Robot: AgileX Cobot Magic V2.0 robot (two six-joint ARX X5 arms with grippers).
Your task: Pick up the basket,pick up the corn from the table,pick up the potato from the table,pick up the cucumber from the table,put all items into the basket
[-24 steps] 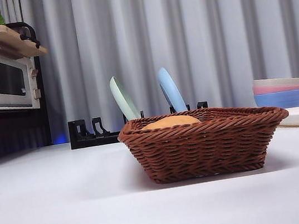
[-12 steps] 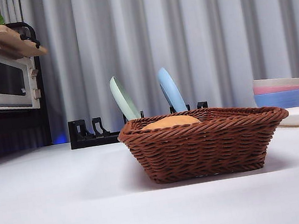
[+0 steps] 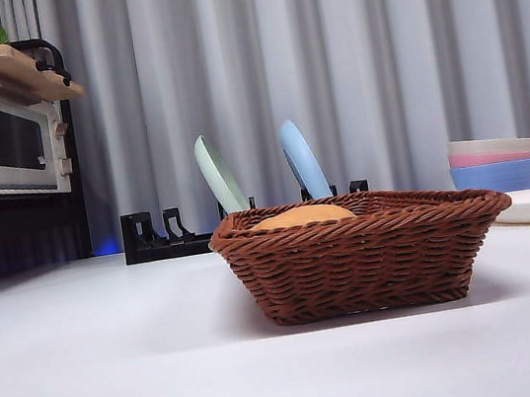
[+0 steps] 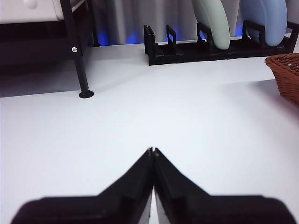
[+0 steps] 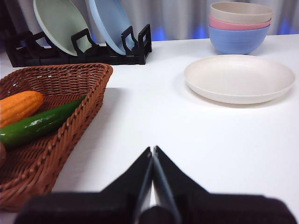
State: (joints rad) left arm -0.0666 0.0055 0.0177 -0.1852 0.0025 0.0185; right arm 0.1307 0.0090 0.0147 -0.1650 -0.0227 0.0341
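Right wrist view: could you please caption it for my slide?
Shut right gripper beside the basket holding corn and cucumber.

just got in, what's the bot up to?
Nothing is being handled. The left gripper and right gripper are both shut and empty above the table. The corn and cucumber lie inside the basket. The potato can't be made out clearly.
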